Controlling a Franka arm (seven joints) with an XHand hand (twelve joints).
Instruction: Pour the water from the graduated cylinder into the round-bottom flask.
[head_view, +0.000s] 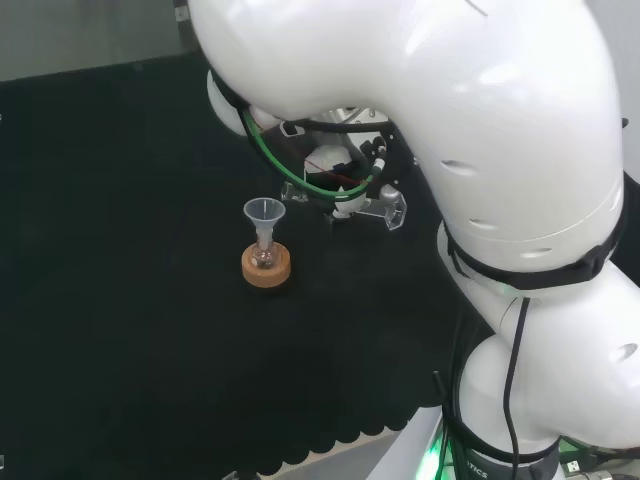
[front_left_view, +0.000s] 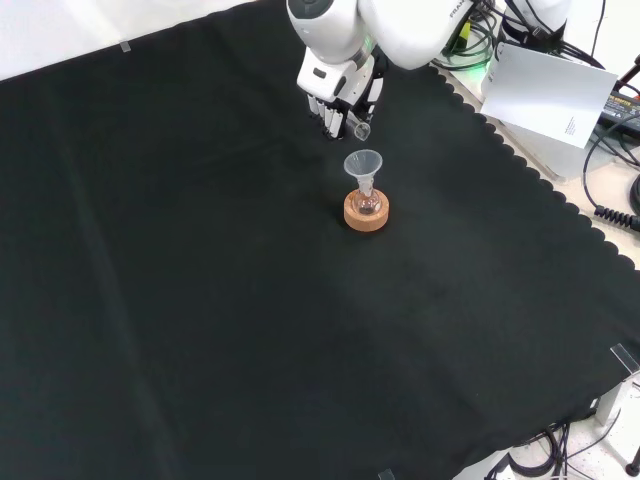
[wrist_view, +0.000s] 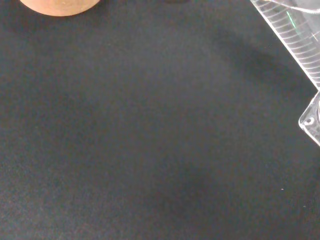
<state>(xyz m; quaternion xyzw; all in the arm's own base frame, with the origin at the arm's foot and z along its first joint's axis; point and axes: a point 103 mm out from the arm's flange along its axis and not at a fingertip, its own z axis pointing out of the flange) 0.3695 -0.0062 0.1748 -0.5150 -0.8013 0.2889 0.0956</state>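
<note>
A small round-bottom flask sat upright in a cork ring on the black cloth of the desk, toward the far edge in the front view, with a clear plastic funnel standing in its neck. In the head view the same flask, ring and funnel stood near the middle of the cloth, just left of the arm's white links.

The hand hung above and just beyond the funnel in the front view, its dark fingers curled round the graduated cylinder. The cylinder was tilted well over, its open mouth pointing toward the funnel and close above its rim, apart from it. In the head view the cylinder's clear base showed to the right of the funnel. The wrist view showed the cylinder's graduated wall and the edge of the cork ring over bare cloth. Whether any water lay in cylinder or flask could not be told.
</note>
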